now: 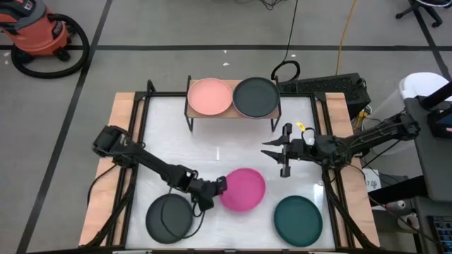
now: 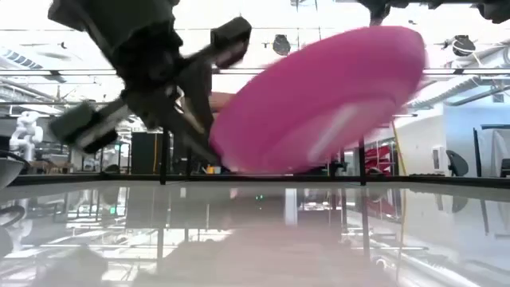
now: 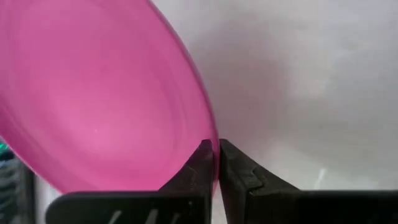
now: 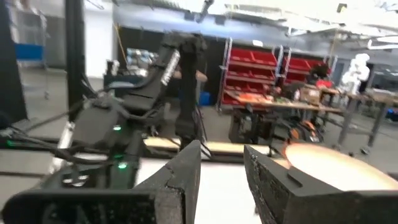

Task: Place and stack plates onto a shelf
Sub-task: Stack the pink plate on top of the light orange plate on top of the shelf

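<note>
My left gripper [image 1: 220,186] is shut on the hot pink plate [image 1: 244,189] over the near middle of the table. In the low view the hot pink plate [image 2: 319,96] is tilted and off the table. The shelf [image 1: 233,113] stands at the far middle. On its wooden top lie a salmon-pink plate [image 1: 210,97] and a dark grey plate [image 1: 256,97], side by side. Another dark grey plate [image 1: 169,217] and a dark teal plate [image 1: 298,220] lie flat on the table near its near edge. My right gripper [image 1: 274,155] hovers open, right of centre, and points left. My left gripper pinches the hot pink plate's rim [image 3: 210,147] between its two fingers, at the plate's left edge [image 1: 224,188]. The fingers [image 3: 193,171] come from the table's left, slanting down. The plate is lifted clear and tilted, with the held edge low and the opposite edge [image 2: 414,48] high.
The white tabletop [image 1: 212,152] has wooden side strips and a black frame. Bare surface lies between the shelf and the raised plate. A black cable loop [image 1: 285,70] lies behind the shelf. A red vacuum [image 1: 39,35] stands on the floor beyond the far left corner.
</note>
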Controlling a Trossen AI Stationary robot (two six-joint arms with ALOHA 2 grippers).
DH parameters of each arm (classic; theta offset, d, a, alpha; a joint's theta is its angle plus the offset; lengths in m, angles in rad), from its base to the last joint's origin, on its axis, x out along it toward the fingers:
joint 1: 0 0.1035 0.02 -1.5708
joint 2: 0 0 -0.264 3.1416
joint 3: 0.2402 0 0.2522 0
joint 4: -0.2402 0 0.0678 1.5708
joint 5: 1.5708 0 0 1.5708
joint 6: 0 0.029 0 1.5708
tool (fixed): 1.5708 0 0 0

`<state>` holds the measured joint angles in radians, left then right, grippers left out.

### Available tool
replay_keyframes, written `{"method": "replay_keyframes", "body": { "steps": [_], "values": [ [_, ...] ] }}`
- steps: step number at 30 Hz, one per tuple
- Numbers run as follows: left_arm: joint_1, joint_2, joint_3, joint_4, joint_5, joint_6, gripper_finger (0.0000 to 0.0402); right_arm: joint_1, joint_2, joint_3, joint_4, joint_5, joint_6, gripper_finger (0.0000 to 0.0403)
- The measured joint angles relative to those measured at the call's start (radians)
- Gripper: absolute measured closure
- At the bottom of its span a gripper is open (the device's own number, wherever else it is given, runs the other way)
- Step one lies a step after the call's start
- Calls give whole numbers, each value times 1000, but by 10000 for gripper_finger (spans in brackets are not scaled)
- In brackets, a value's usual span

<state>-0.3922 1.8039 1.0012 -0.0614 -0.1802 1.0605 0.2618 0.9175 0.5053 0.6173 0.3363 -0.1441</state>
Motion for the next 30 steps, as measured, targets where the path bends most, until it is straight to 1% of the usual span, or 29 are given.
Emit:
{"method": "replay_keyframes", "body": {
  "steps": [5, 8, 12, 15, 17, 19, 21, 26, 28, 30],
  "values": [
    [31, -155, 0, -118, -141, -5, 390, 51, -63, 0, -1, 0, -37, 298],
    [83, -281, 0, -196, -188, -10, 390, 87, -99, 0, 1, 0, -63, 298],
    [206, -458, 0, -253, -198, -3, 390, 117, -111, 0, -9, 1, -79, 298],
    [338, -573, 1, -252, -194, 43, 390, 123, -104, 0, -11, 2, -80, 298],
    [439, -624, 4, -259, -170, 70, 390, 123, -97, 0, -12, 4, -81, 298],
    [531, -632, 38, -330, -129, 76, 390, 122, -90, 0, -7, 5, -82, 298],
    [583, -620, 93, -483, -110, 67, 390, 118, -84, 0, 1, 5, -92, 298],
    [662, -494, 286, -794, -98, -27, 390, 108, -77, 0, 14, 6, -105, 298],
    [689, -443, 353, -845, -71, -48, 390, 105, -77, 0, 15, 7, -105, 298],
    [716, -397, 394, -893, -52, -61, 390, 106, -70, 0, 15, 8, -97, 298]
  ]
}}
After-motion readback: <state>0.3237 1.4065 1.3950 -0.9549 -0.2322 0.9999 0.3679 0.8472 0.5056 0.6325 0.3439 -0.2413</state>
